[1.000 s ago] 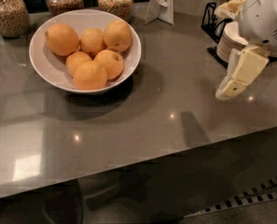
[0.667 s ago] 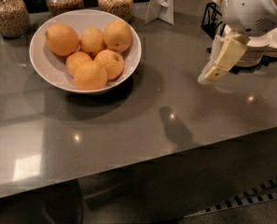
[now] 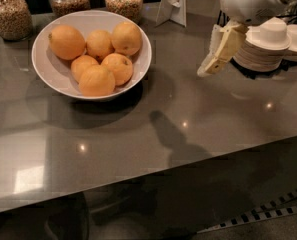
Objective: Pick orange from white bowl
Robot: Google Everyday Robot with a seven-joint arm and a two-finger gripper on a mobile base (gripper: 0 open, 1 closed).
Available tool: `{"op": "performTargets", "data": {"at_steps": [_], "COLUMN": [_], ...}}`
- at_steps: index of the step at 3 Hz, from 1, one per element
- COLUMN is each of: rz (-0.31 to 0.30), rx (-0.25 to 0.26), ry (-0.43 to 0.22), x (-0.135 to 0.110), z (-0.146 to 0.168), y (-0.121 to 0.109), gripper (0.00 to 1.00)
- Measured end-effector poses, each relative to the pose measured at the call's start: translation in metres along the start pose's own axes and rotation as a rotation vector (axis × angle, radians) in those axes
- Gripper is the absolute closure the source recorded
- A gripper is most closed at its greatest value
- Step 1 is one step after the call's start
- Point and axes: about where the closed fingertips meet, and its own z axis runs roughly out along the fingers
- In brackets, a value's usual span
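- The gripper (image 3: 208, 70) hangs above the grey countertop (image 3: 153, 149), angled down and toward the left of the camera view. It is fully open, and nothing is seen in its hold.
- The white bowl (image 3: 42, 68) sits on the counter well apart from the gripper, to its left in the camera view and at about the same depth. It is wide, shallow and glossy, and six fruits fill it.
- A stack of white plates (image 3: 260, 56) stands just behind the gripper, to its right. It plays no part in the pick.
- The orange (image 3: 126, 38) lies at the bowl's right side, the fruit nearest the gripper, resting against its neighbours and near the rim.
- It looks firm and moderately heavy for its size. The dimpled peel should give fair grip, but the round shape could roll out of a shallow pinch.
- The best hold appears to be across its widest middle from above. The side facing the gripper has the bowl's wall beside it, and the far side touches another fruit.
- The orange is close to a sphere, so it has no marked long axis. Which way its stem end points cannot be made out.
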Motion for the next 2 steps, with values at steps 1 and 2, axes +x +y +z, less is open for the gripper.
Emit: {"op": "performTargets", "data": {"at_steps": [1, 2], "rz": [-0.087, -0.186], "rx": [-0.008, -0.023], "ry": [0.035, 0.057], "x": [0.007, 0.015], "z": [0.010, 0.032], "y": [-0.007, -0.026], "gripper": [0.00, 0.00]}}
